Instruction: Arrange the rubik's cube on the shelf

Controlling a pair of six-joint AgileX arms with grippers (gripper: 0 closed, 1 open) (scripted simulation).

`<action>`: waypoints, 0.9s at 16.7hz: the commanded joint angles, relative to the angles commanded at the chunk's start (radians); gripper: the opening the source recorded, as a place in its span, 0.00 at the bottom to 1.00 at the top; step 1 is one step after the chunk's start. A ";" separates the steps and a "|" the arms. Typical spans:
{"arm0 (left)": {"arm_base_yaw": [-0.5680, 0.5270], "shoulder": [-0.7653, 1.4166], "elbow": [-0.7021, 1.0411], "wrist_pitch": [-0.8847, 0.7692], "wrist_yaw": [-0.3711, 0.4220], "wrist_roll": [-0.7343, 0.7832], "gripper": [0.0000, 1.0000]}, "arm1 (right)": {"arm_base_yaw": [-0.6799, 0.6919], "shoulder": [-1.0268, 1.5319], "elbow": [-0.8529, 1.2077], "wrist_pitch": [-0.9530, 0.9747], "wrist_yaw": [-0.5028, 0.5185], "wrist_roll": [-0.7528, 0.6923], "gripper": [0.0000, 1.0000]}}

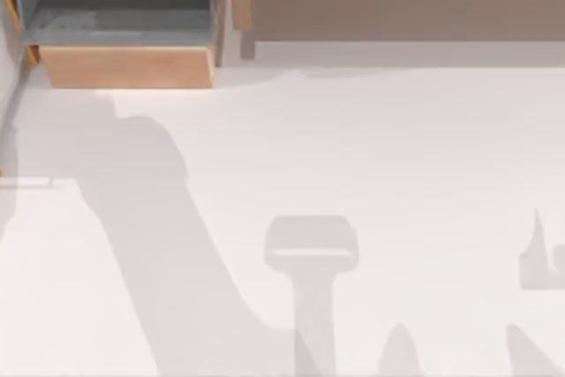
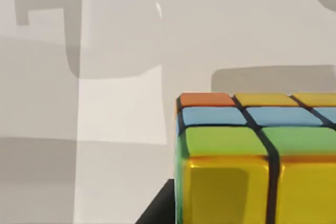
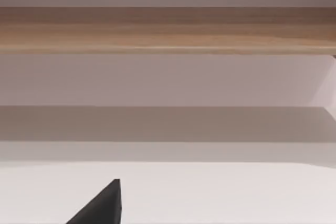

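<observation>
Looming close beneath the left wrist camera: small multicoloured rubik's cube (image 2: 252, 156) of yellow, green, blue and orange squares, held above the pale white table (image 2: 115, 108) by the left gripper, a dark sliver of which shows. Ahead of the right wrist: long light-brown wooden shelf (image 3: 168, 30), taupe front panel below. Best handled, by judgement, with a squared, centred grasp while moving shelfward. Cut off: much of the cube, both sets of fingers, and the grey box-like compartment (image 1: 124, 6).
</observation>
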 joint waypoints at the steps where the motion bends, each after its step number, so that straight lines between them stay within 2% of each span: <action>1: -0.003 0.016 0.024 -0.001 -0.015 0.011 0.00 | 0.000 0.000 0.000 0.000 0.000 0.000 1.00; 5: -0.013 0.077 0.098 0.010 -0.077 0.064 0.00 | 0.000 0.000 0.000 0.000 0.000 0.000 1.00; 8: -0.014 0.081 0.103 0.010 -0.080 0.068 0.00 | 0.000 0.000 0.000 0.000 0.000 0.000 1.00; 11: -0.009 0.077 0.098 0.010 -0.081 0.069 0.00 | 0.000 0.000 0.000 0.000 0.000 0.000 1.00; 15: -0.037 -0.045 0.013 0.020 -0.143 0.089 0.00 | 0.000 0.000 0.000 0.000 0.000 0.000 1.00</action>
